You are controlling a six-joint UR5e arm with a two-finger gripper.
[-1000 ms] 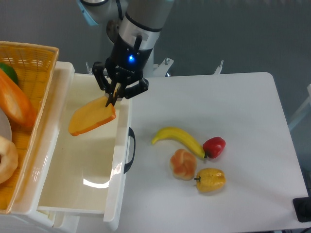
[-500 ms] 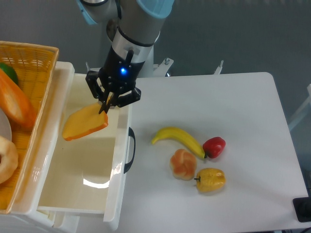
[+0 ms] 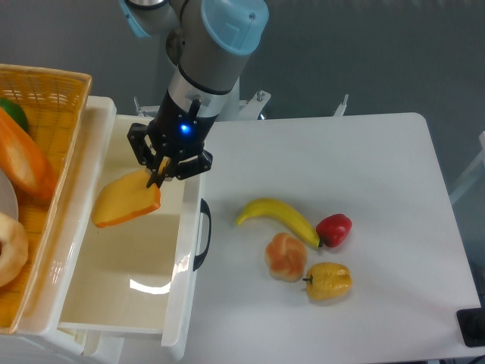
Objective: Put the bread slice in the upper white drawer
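**A:** Where was the tool [image 3: 161,168] when you checked?

**B:** I had it clamped on the upper-right corner of the bread slice [image 3: 126,201]. Over the last second it had slid toward nine o'clock and dropped a little, so the slice had left the right wall and hung tilted over the upper white drawer [image 3: 182,262], its free end dipping toward eight o'clock.

**A:** So, nearly done?

**B:** I judged so. The slice was inside the drawer's outline but not set down; lowering and letting go was what remained.

**A:** Anything in the drawer?

**B:** I saw only glossy white floor under the slice. The woven basket [image 3: 47,114] at nine o'clock held the baguette [image 3: 23,163] and a pale bun [image 3: 9,246] at the picture's edge. On the counter [image 3: 356,174], at four o'clock, lay the banana [image 3: 279,215], another bun [image 3: 285,256] and two peppers [image 3: 328,281].
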